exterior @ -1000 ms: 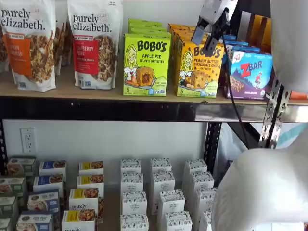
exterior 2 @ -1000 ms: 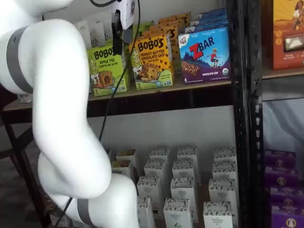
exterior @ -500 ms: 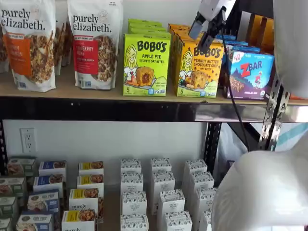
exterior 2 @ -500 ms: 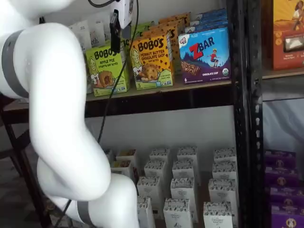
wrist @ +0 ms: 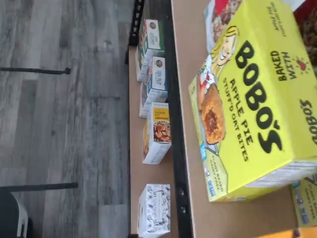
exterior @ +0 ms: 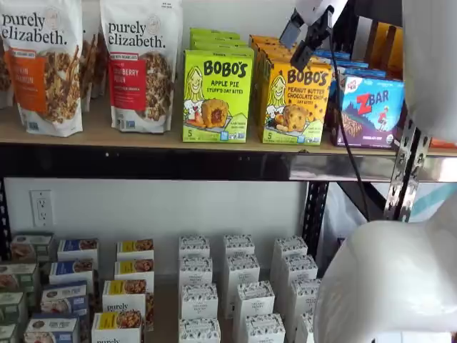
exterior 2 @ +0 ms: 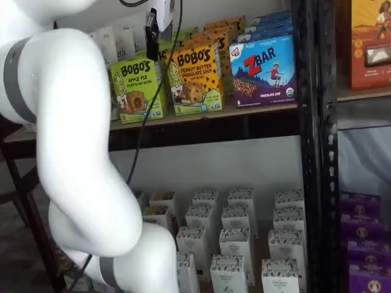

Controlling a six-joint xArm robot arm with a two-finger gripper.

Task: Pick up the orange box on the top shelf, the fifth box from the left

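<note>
The orange box stands upright on the top shelf, between the lime-green Bobo's Apple Pie carton and the blue Zbar box. It shows in both shelf views. More orange boxes stand in a row behind it. My gripper hangs from the view's top edge, in front of and just above the orange box's top edge, with nothing in it. Its black fingers are open, with a gap between them. In a shelf view only one black finger shows. The wrist view shows mainly the green carton and a corner of the orange box.
Two purely elizabeth granola bags stand left of the green carton. Small white cartons fill the lower level. Black perforated uprights stand right of the Zbar box. My white arm and a black cable hang before the shelves.
My gripper has moved up, from in front of the orange box's upper face to just above its top edge. The boxes have not moved.
</note>
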